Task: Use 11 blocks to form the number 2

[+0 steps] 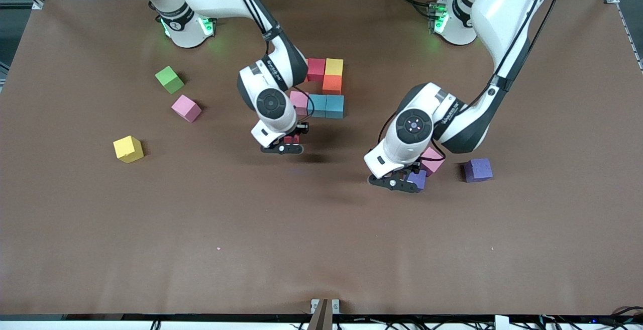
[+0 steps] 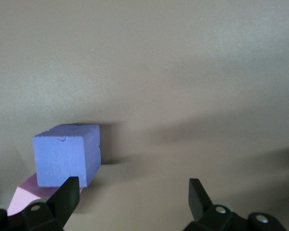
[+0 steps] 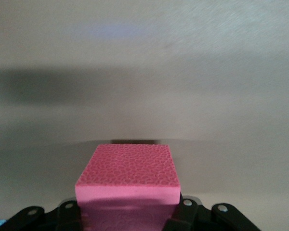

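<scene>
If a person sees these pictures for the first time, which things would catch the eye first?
Probably the cluster of coloured cubes near the table's middle, an unfinished figure. Just beside it, the right gripper holds a red cube above the table. Toward the left arm's end, the open left gripper hangs over a purple cube.

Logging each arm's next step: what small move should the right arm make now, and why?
Probably lower the red cube to the table just nearer the camera than the pink cube of the partial digit. The right pincer is shut on it, over bare table beside that spot; the left pincer hangs open.
</scene>
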Controlling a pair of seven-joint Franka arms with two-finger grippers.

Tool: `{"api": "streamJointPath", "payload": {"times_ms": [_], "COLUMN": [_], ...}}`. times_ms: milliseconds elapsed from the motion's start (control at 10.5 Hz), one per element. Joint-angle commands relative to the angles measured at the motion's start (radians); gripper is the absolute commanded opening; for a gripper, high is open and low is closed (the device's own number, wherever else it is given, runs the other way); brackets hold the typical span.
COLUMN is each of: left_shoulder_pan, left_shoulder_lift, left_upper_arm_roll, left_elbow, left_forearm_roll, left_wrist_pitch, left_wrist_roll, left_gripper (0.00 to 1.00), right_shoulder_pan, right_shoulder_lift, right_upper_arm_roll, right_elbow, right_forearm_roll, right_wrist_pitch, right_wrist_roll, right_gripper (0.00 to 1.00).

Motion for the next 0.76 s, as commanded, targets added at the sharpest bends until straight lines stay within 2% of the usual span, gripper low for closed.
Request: {"api": "streamJointPath", "payload": {"times_ms": [0, 285, 476, 666], "left_shoulder_pan": [-0.014, -0.011, -0.002, 0.005], "left_shoulder_lift": [0.032, 0.031, 0.025, 0.028], "left_upper_arm_roll": [0.028, 0.032, 0.052, 0.054], "left_elbow": [0.012, 0.012, 0.011, 0.011], "left_forearm_roll": [0.028, 0.031, 0.032, 0.032], "left_wrist_pitch": [0.044, 0.045, 0.045, 0.046], "left_wrist_roll": [0.014, 0.072, 0.08, 0.087], "left_gripper": [1.0, 1.0, 1.0, 1.0], "right_shoulder_pan": [-0.008, -0.005, -0.015, -0.018], "right_shoulder_lift": [0.022, 0.016, 0.013, 0.005], "right_upper_arm_roll": [0.037, 0.053, 0.077, 0.079], "right_elbow": [0.03, 0.021, 0.015, -0.003], "right_forearm_roll": [-0.029, -0.031, -0.075, -0.081], "right_wrist_pitch": [-0.001, -0.004, -0.004, -0.002], "right_wrist_roll": [0.075, 0.101, 0.128, 0.128], "right_gripper": [0.42, 0.42, 0.42, 0.42]}}
